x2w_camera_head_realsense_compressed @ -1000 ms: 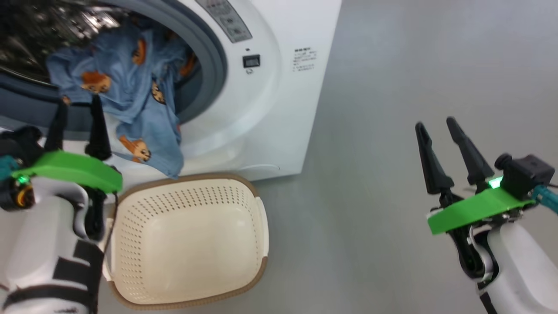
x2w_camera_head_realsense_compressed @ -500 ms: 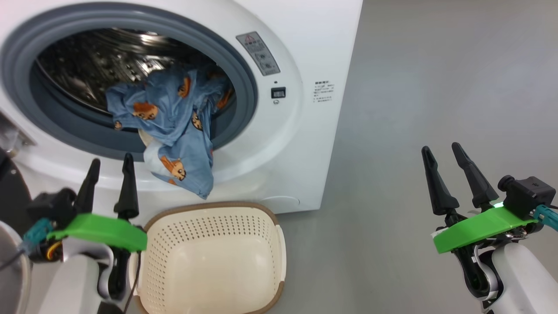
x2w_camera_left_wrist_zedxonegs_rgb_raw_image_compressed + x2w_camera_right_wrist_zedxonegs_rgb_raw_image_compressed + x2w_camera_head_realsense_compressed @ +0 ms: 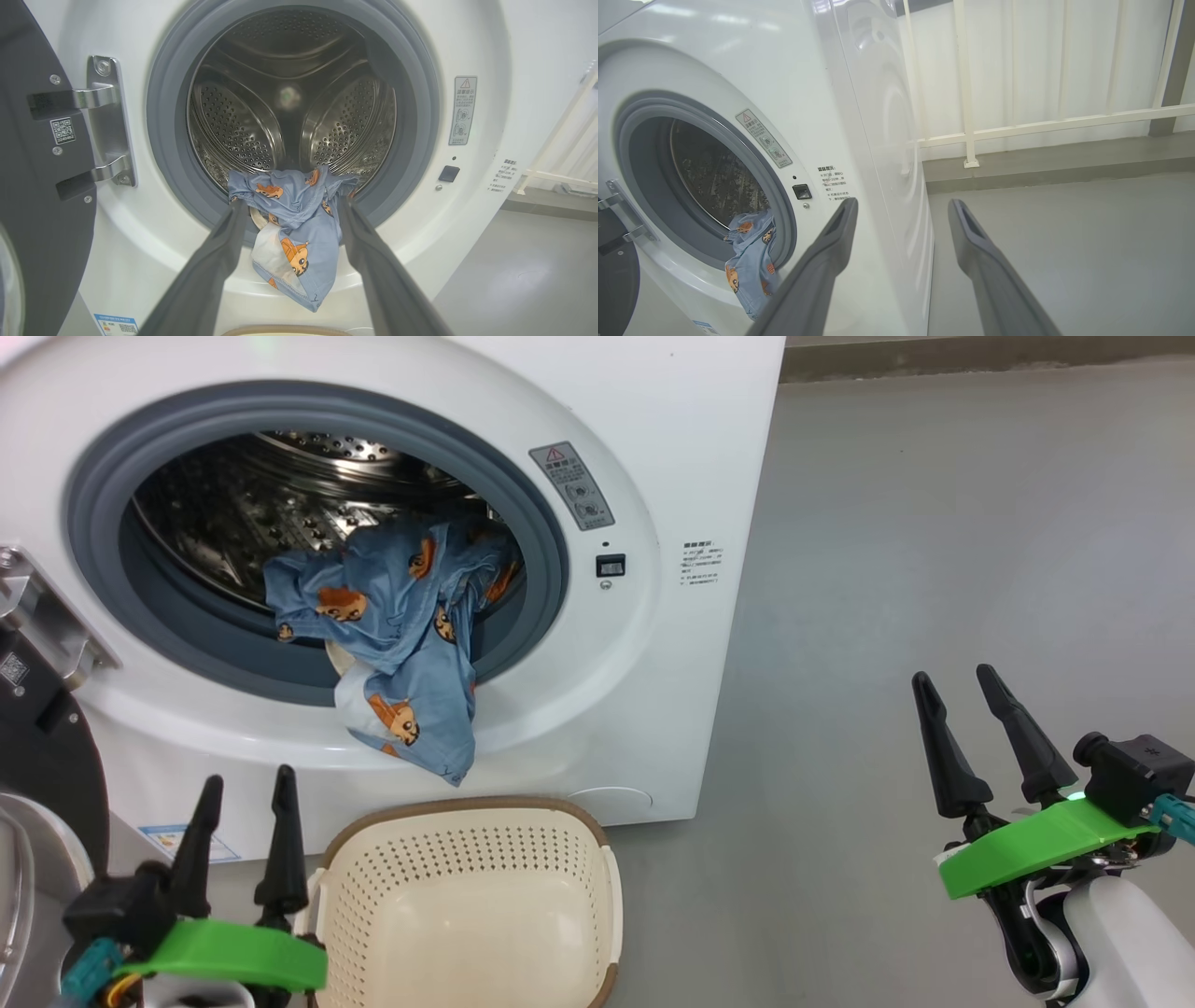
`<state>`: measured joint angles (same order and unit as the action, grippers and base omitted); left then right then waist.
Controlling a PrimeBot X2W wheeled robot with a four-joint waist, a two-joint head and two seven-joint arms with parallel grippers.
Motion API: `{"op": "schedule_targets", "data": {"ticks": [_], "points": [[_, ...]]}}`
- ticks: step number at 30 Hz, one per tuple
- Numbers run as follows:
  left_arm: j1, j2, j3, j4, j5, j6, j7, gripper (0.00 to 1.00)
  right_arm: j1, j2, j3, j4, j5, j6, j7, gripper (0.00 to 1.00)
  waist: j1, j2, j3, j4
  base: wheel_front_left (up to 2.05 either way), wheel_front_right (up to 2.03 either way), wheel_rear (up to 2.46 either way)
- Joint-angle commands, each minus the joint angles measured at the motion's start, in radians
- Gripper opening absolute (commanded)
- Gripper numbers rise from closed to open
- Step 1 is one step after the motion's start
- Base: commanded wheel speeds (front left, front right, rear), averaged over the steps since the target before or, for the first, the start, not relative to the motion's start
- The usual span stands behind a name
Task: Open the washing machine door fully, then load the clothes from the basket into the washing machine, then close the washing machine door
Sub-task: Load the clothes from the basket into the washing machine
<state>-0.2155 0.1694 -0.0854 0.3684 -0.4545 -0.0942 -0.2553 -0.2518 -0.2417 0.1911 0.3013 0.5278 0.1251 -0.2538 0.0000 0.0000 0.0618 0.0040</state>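
head view: the white box-shaped washing machine [image 3: 672, 448] fills the upper left, its round glossy black washing machine door [image 3: 37, 756] open at the left edge. light-blue bear-print clothes [image 3: 401, 644] hang out over the grey rubber gasket [image 3: 93, 579], above the cream perforated plastic basket [image 3: 467, 845] at bottom centre. left gripper [image 3: 248, 779], lower left, and right gripper [image 3: 954, 675], lower right, stand spread, holding nothing.
left wrist view: the clothes show between parted fingers [image 3: 201, 280].
right wrist view: spread fingers frame the machine's side and grey floor [image 3: 1087, 242].

A grey warning label [image 3: 462, 110] with a red triangle sign stands right of the washing machine [image 3: 709, 429] opening, its print unreadable. The washing machine door [image 3: 28, 233] carries a QR sticker [image 3: 62, 130]. A blue label [image 3: 114, 325] sits near the base.
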Motion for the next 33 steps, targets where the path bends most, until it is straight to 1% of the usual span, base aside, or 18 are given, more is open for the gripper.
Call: {"op": "schedule_targets", "data": {"ticks": [1,5,14,33], "points": [[-0.004,0.018,0.036,-0.039,0.008,0.008,-0.006,1.00,0.001,-0.016,0.014,-0.025,0.009,0.006,-0.008,1.00,0.0000,0.0000,-0.001,0.001,0.00,0.00,0.00],[0.037,0.011,0.033,-0.076,0.008,0.023,-0.006,1.00,0.002,-0.023,0.018,-0.027,0.008,0.006,-0.008,1.00,0.0000,0.0000,-0.001,0.001,0.00,0.00,0.00],[0.052,0.010,0.022,-0.110,0.007,0.037,0.007,1.00,-0.002,-0.029,0.029,-0.023,0.008,0.006,-0.008,1.00,0.0000,0.0000,0.005,-0.002,0.00,0.00,0.00],[0.048,0.018,0.003,-0.125,0.011,0.054,0.010,1.00,-0.012,-0.031,0.040,-0.014,0.011,0.006,-0.008,1.00,0.0000,0.0000,0.015,-0.008,0.00,0.00,0.00]]}}
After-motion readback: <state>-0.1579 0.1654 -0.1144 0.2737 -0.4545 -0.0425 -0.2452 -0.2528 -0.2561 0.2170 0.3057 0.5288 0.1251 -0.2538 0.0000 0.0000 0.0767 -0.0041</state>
